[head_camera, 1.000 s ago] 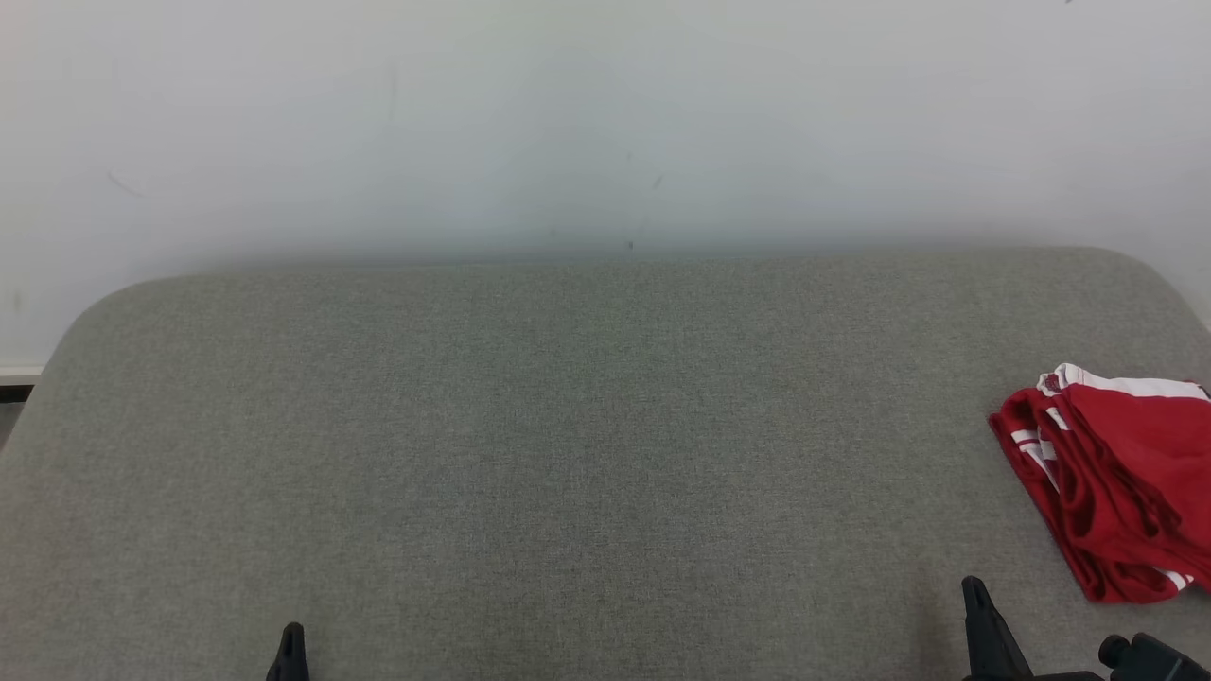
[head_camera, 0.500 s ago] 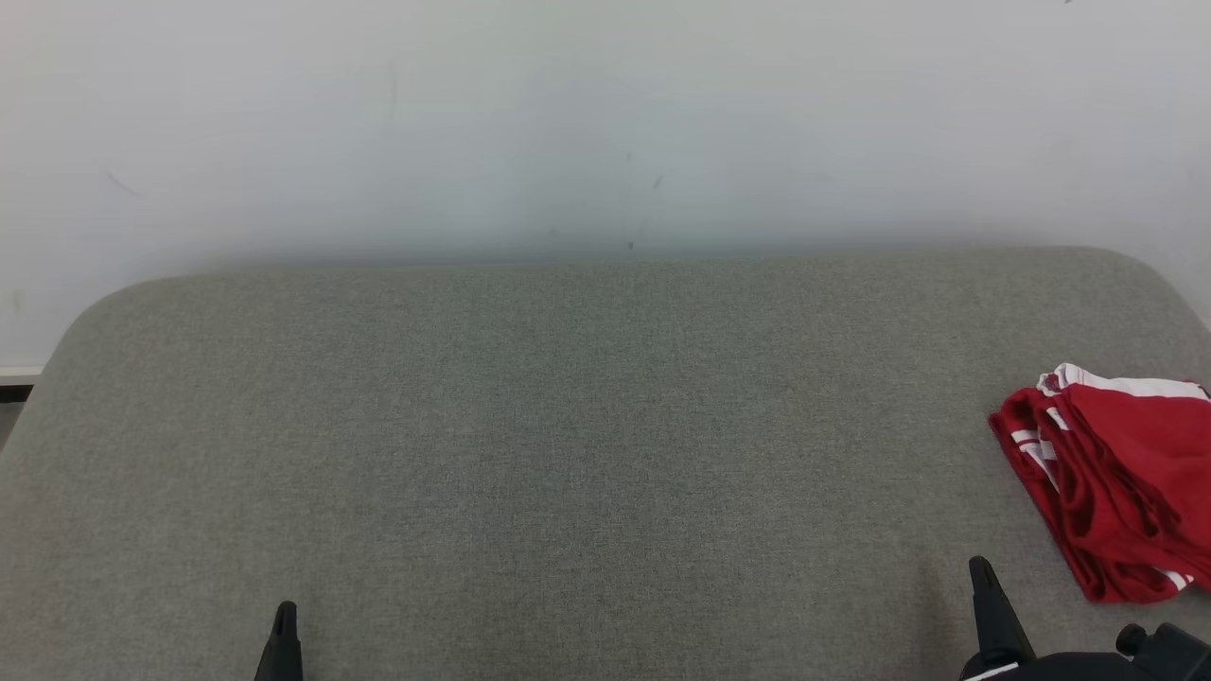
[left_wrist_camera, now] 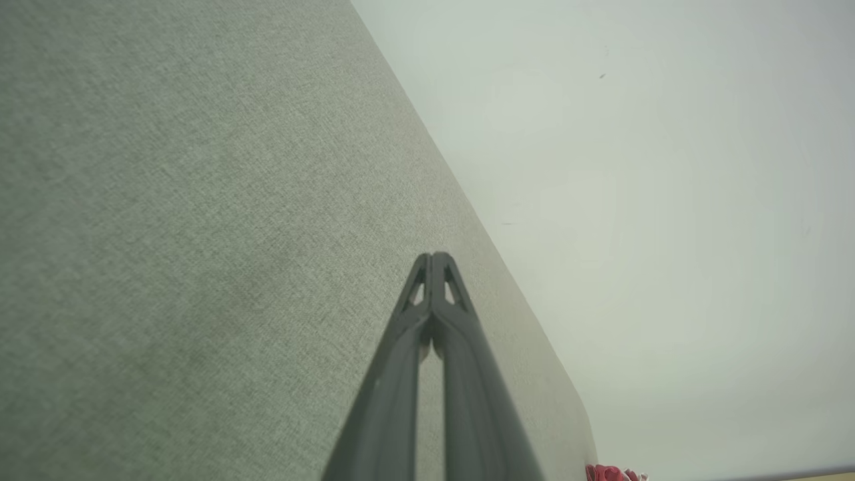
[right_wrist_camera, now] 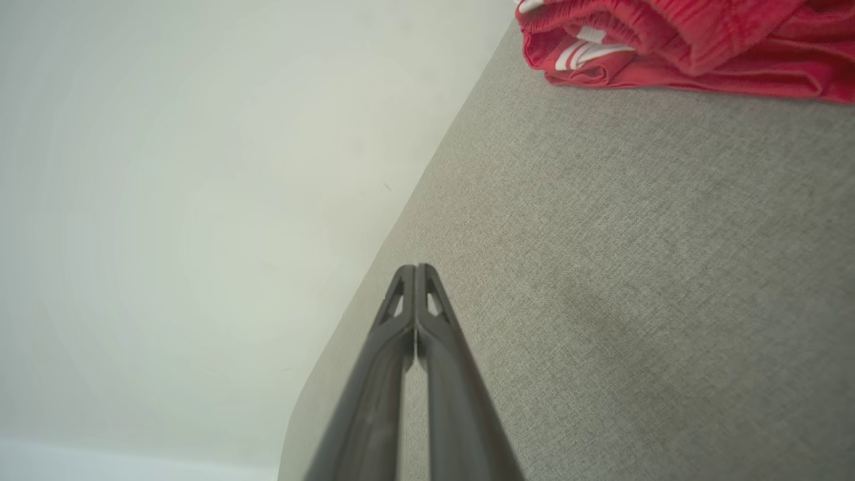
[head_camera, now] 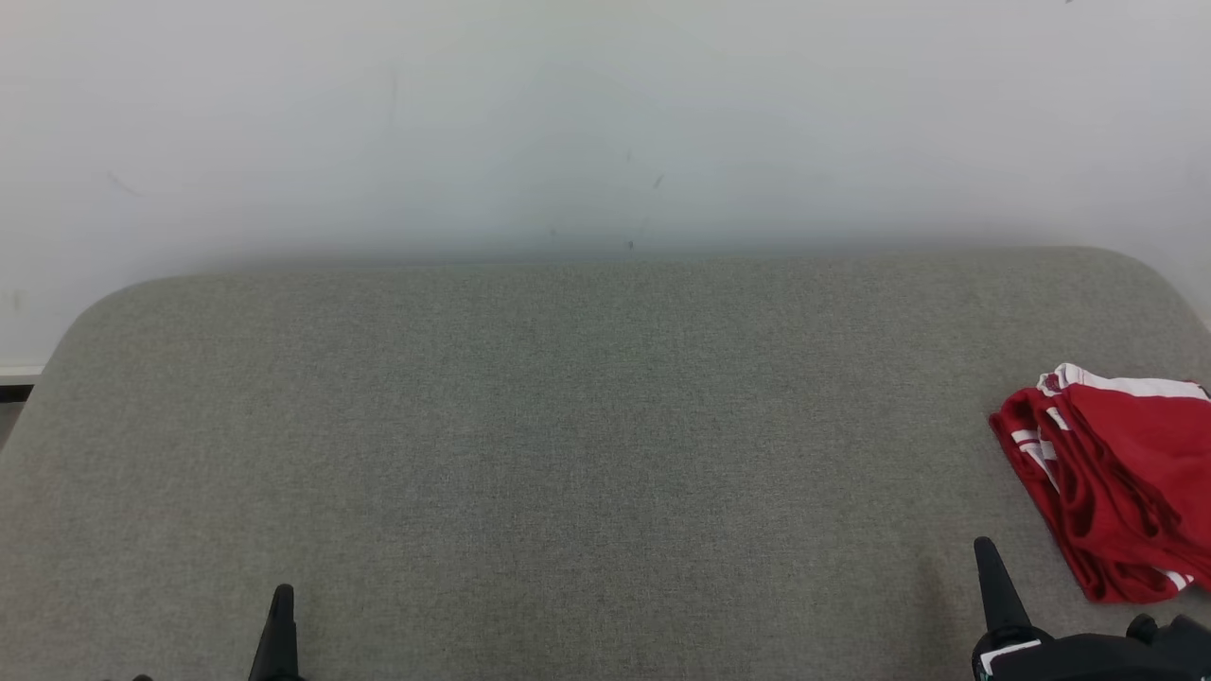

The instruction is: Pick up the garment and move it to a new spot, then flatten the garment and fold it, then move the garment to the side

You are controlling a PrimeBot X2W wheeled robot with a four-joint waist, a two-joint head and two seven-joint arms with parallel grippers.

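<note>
The garment [head_camera: 1116, 482] is red with white stripes and lies bunched in folds at the right edge of the grey fabric surface [head_camera: 587, 445]. Its folds also appear at the top of the right wrist view as the garment [right_wrist_camera: 688, 40], and a red scrap of the garment [left_wrist_camera: 611, 473] peeks in low in the left wrist view. My right gripper [head_camera: 987, 553] is shut, empty, just left of the garment's near end. My left gripper [head_camera: 282, 601] is shut and empty at the lower left. Both pairs of fingertips are pressed together, right gripper [right_wrist_camera: 415, 268] and left gripper [left_wrist_camera: 434, 256].
A pale wall [head_camera: 605, 123] rises directly behind the surface's rounded far edge. A strip of floor and skirting [head_camera: 14, 378] shows past the left corner.
Both grippers have risen a little in the head view, their tips reaching further onto the surface. The garment has stayed put.
</note>
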